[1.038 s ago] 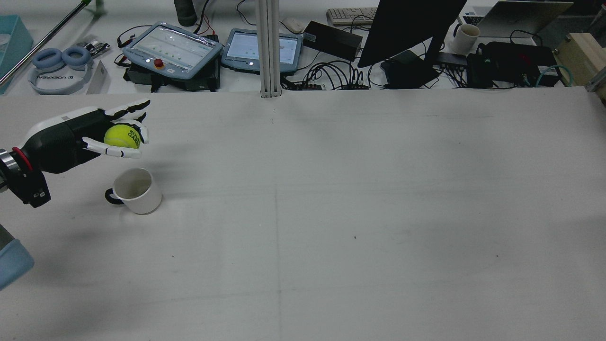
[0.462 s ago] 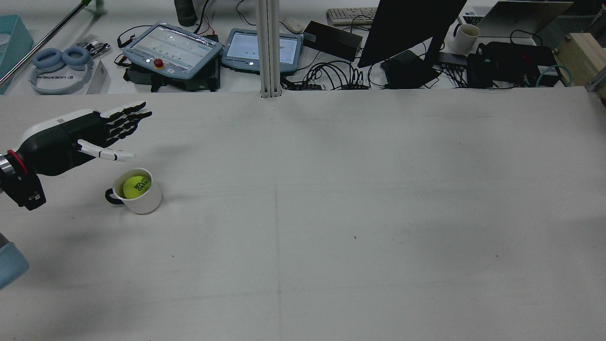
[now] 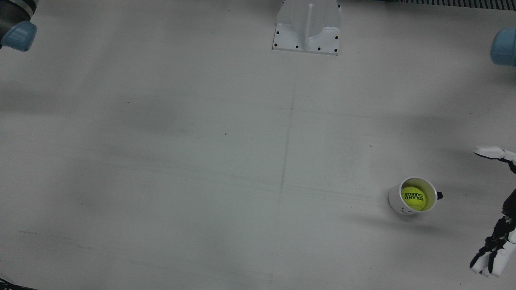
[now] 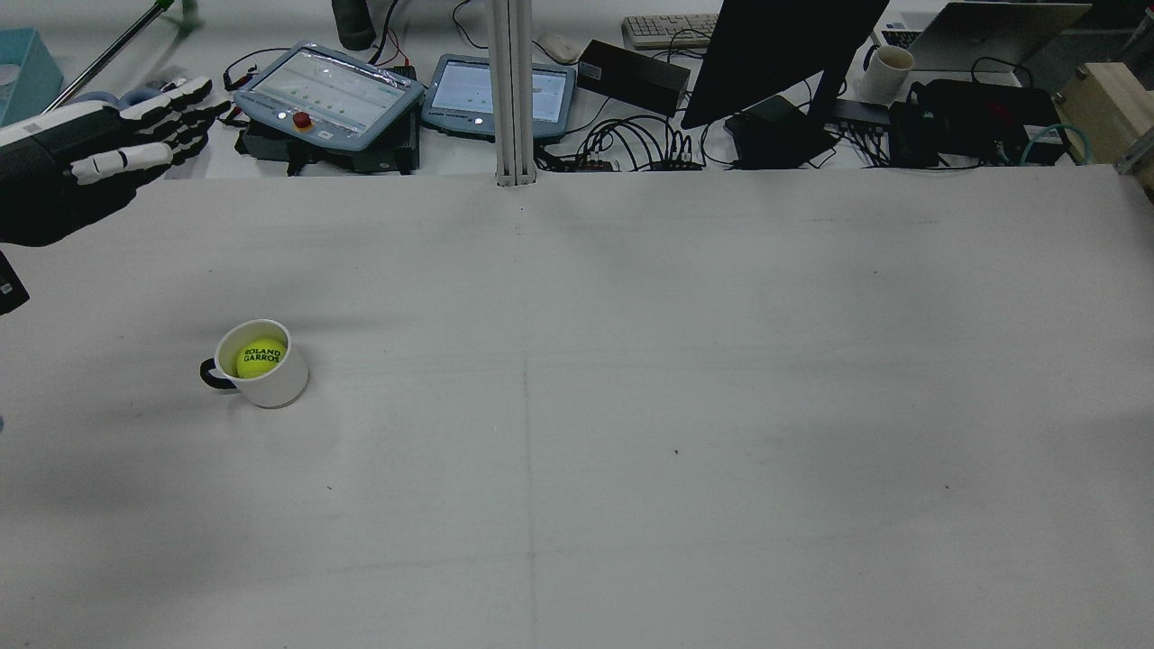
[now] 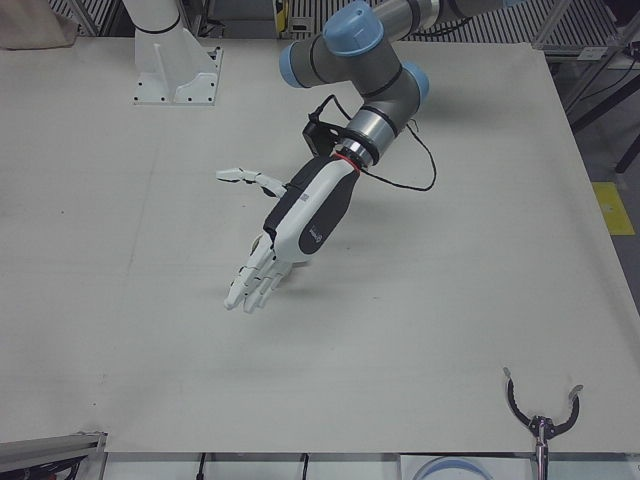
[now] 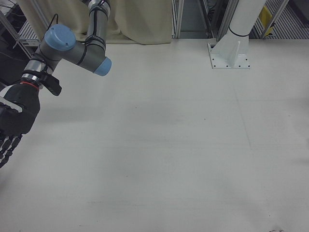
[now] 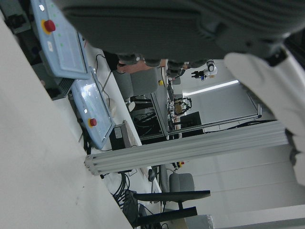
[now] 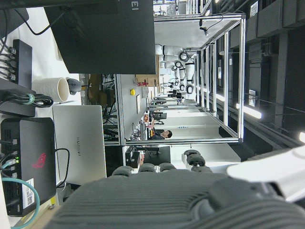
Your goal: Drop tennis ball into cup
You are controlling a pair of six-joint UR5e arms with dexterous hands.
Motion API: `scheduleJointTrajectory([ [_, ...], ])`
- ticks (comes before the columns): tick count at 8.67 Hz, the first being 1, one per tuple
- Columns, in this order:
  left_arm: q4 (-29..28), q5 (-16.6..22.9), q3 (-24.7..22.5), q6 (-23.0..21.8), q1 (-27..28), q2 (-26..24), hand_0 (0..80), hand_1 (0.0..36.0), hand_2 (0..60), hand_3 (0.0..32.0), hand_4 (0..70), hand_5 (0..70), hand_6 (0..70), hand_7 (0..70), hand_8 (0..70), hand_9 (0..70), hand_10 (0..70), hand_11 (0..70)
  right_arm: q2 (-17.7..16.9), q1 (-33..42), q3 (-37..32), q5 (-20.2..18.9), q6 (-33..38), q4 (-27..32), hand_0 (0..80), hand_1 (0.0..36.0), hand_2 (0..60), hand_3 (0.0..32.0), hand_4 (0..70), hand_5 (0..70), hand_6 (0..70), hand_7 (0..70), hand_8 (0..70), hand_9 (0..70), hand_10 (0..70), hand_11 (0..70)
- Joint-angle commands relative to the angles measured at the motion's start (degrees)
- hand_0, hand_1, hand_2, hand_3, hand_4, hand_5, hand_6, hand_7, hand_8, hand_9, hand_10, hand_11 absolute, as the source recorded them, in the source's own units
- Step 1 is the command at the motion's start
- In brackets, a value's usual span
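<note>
The yellow tennis ball (image 4: 261, 357) lies inside the white cup (image 4: 275, 383), which stands upright on the table's left side in the rear view. The front view shows the ball (image 3: 415, 197) in the cup (image 3: 397, 201) too. My left hand (image 4: 86, 162) is open and empty, fingers spread, raised well above and beyond the cup. It shows at the right edge of the front view (image 3: 498, 241) and in the left-front view (image 5: 305, 215). My right hand (image 6: 14, 121) hangs at the left edge of the right-front view, fingers extended, holding nothing.
Teach pendants (image 4: 329, 95), cables, a dark monitor (image 4: 784, 54) and an aluminium post (image 4: 512, 90) line the table's far edge. A white pedestal (image 3: 308, 26) stands at the robot's side. A long-handled grabber lies across the far edge.
My left hand opened and let the ball go; it dropped into the cup. The hand then rose and drew back to the left, away from the cup.
</note>
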Motion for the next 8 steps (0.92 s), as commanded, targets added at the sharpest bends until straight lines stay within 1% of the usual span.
scheduleJointTrajectory([
  [1,2.4,0.0,5.7,0.7,-10.2,-6.7,0.0,0.0,17.4,1.2,0.0,0.0,0.0,9.2,0.0,0.4,0.0,0.0,0.0,0.0,0.1,0.0,0.0,0.0,0.0,0.0,0.0,0.0,0.0,0.0,0.0,0.0,0.0,0.0,0.0,0.0],
  [2,2.0,0.0,7.6,0.7,-13.3,-6.5,0.0,0.0,17.5,0.2,0.0,0.0,0.0,9.2,0.0,0.4,0.0,0.0,0.0,0.0,0.0,0.0,0.0,-0.1,0.0,0.0,0.0,0.0,0.0,0.0,0.0,0.0,0.0,0.0,0.0,0.0],
  [3,2.0,0.0,9.9,0.6,-15.8,-6.5,0.0,0.0,19.9,0.2,0.0,0.0,0.0,9.8,0.0,0.5,0.0,0.0,0.0,0.0,0.1,0.0,0.0,0.0,0.0,0.0,0.0,0.0,0.0,0.0,0.0,0.0,0.0,0.0,0.0,0.0],
  [4,2.4,0.0,11.8,0.5,-17.6,-6.5,0.0,0.0,20.0,0.0,0.0,0.0,0.0,9.8,0.0,0.5,0.0,0.0,0.0,0.0,0.0,0.0,0.0,0.0,0.0,0.0,0.0,0.0,0.0,0.0,0.0,0.0,0.0,0.0,0.0,0.0],
  [5,3.7,0.0,12.2,0.3,-18.0,-6.6,0.0,2.7,18.4,0.0,0.0,0.0,0.0,9.9,0.0,0.5,0.0,0.0,0.0,0.0,0.1,0.0,0.0,0.0,0.0,0.0,0.0,0.0,0.0,0.0,0.0,0.0,0.0,0.0,0.0,0.0],
  [6,4.8,0.0,12.0,0.3,-18.0,-6.8,0.0,2.7,18.4,0.0,0.0,0.0,0.0,9.9,0.0,0.5,0.0,0.0,0.0,0.0,0.1,0.0,0.0,-0.1,0.0,0.0,0.0,0.0,0.0,0.0,0.0,0.0,0.0,0.0,0.0,0.0],
  [8,5.2,0.0,12.0,0.2,-18.0,-6.8,0.0,2.7,18.4,0.0,0.0,0.0,0.0,9.9,0.0,0.5,0.0,0.0,0.0,0.0,0.1,0.0,0.0,0.0,0.0,0.0,0.0,0.0,0.0,0.0,0.0,0.0,0.0,0.0,0.0,0.0],
])
